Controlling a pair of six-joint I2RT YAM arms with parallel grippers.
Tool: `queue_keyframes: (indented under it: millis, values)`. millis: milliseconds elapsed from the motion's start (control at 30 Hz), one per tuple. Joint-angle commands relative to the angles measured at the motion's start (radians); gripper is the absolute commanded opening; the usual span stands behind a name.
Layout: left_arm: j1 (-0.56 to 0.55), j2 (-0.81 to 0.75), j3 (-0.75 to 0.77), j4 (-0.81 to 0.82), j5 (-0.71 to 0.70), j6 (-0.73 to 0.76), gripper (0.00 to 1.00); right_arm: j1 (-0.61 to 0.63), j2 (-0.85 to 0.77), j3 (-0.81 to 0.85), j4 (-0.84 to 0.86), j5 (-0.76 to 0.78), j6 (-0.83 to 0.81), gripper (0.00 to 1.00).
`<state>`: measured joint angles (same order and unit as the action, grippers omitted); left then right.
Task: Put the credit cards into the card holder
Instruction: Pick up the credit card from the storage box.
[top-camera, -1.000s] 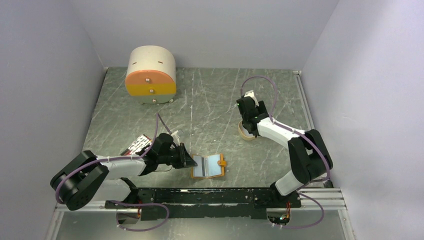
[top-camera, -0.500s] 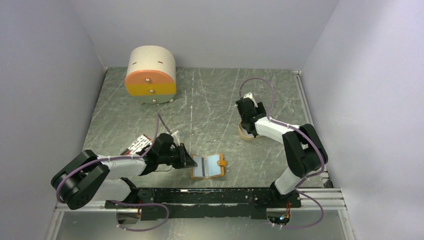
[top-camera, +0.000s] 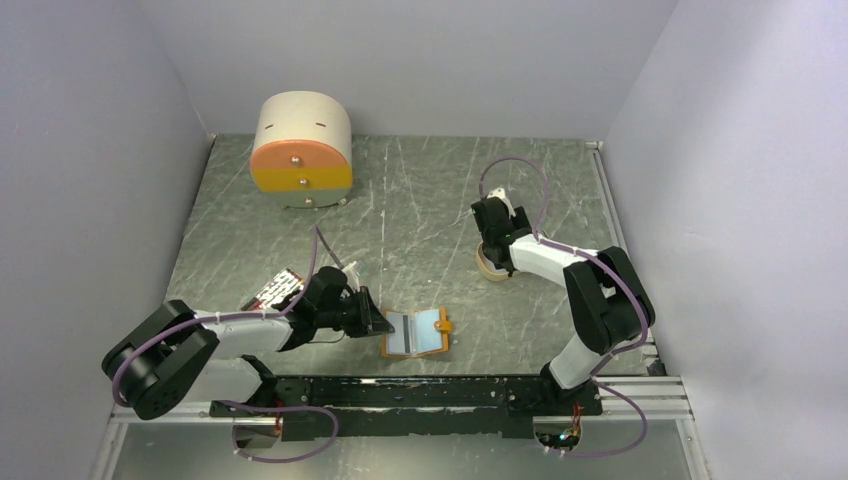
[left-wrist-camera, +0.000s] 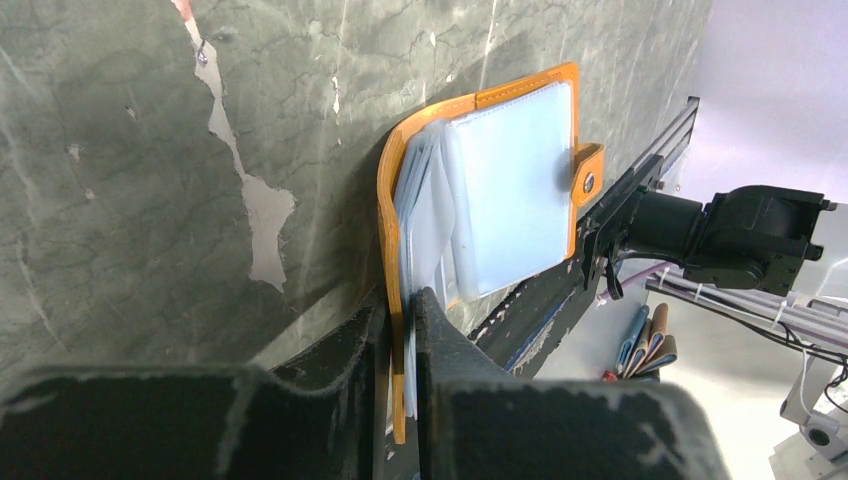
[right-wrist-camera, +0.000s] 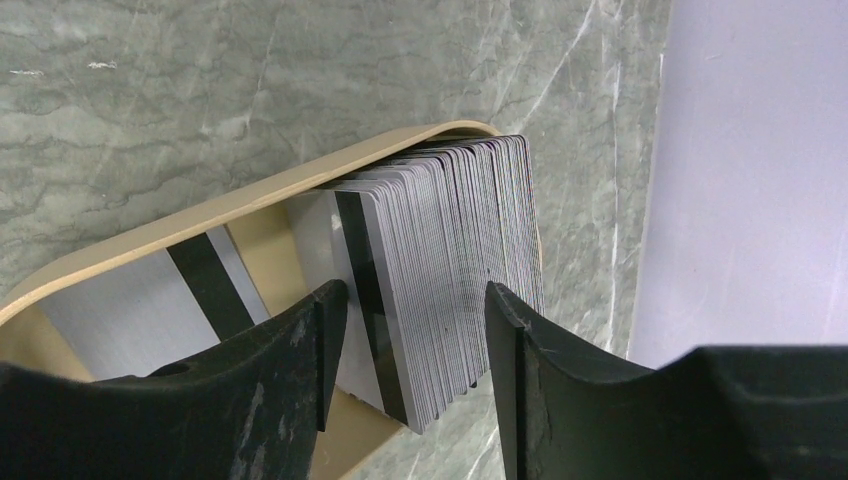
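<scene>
The left arm lies low over the surface (top-camera: 420, 200), its forearm nearly flat and reaching from the near-left corner toward the middle, wrist turned so the left tool (top-camera: 375, 322) points right. That tool (left-wrist-camera: 402, 310) is clenched on the holder (left-wrist-camera: 510, 200), its two fingers pinching the orange cover at the near-left edge. The holder (top-camera: 418, 333) lies open near the front rail, pale blue sleeves facing up and fanned a little at the fold, the snap tab sticking out on its right side.

The right arm is folded, elbow raised at the right, forearm running back and left, with the right tool (top-camera: 492, 245) pointing down onto the tray (top-camera: 490, 268). In its wrist view the right tool (right-wrist-camera: 415, 330) is released, fingers spread on either side of the cards (right-wrist-camera: 440, 270). These stand on edge in a leaning stack inside the tray (right-wrist-camera: 200, 215); whether the fingers touch them cannot be told. One more card (right-wrist-camera: 130, 310) with a dark stripe lies flat in the tray beside the stack.

A drawer box (top-camera: 301, 150) stands at the back left, well apart from both arms.
</scene>
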<state>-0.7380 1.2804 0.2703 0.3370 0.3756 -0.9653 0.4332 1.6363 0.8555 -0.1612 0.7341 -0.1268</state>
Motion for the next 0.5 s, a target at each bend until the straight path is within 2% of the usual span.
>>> queue_keyframes:
  millis: [0,467]
  values:
    - [-0.006,-0.018,-0.005,-0.024,-0.032,0.015,0.15,-0.008,-0.016,0.011,-0.025,0.043,0.010,0.55]
    - [-0.007,0.006,-0.005,-0.006,-0.027,0.014,0.15,-0.008,-0.076,0.014,-0.037,0.010,0.015,0.41]
